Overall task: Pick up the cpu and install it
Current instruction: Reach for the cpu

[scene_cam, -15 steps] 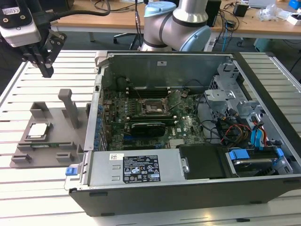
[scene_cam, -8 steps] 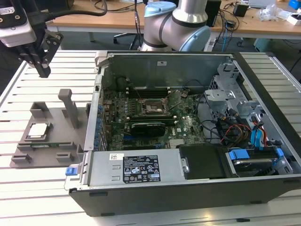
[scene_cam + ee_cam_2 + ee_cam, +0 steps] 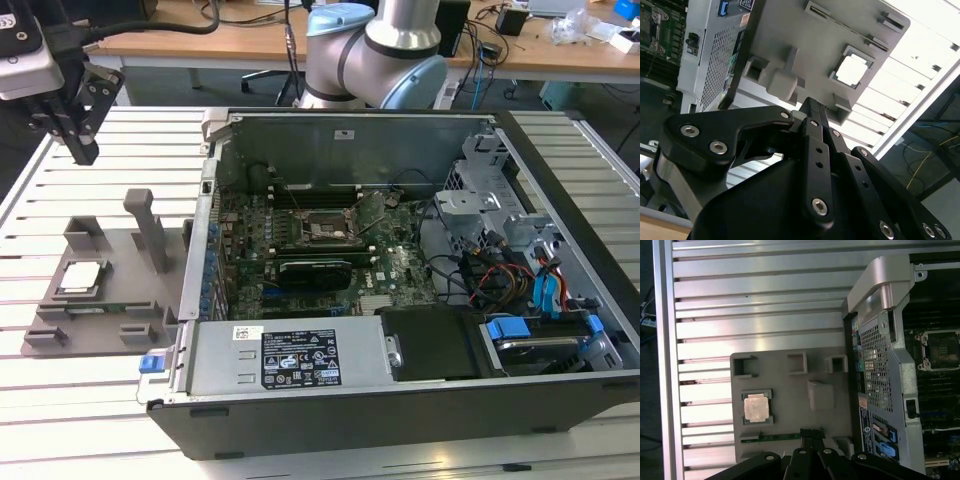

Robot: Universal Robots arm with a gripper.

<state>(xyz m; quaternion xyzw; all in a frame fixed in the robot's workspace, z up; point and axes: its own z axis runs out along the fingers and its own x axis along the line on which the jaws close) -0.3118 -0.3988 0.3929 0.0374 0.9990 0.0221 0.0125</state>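
The cpu [image 3: 80, 278], a small square chip with a silver-grey top, lies flat in a recess of the grey holder tray [image 3: 120, 250] at the exterior view's left. It also appears in both wrist views [image 3: 852, 70] [image 3: 756, 408]. My gripper [image 3: 85, 152] hangs above the table behind the tray, well clear of the chip. Its black fingers are shut with nothing between them in both wrist views [image 3: 810, 104] [image 3: 810, 433]. The motherboard socket [image 3: 325, 228] sits open inside the computer case [image 3: 400, 390].
The open computer case lies on a slatted metal table [image 3: 50, 200], with cables, drive bays and blue clips at the exterior view's right. A grey upright post [image 3: 150, 225] rises from the tray. The arm's base [image 3: 380, 50] stands behind the case.
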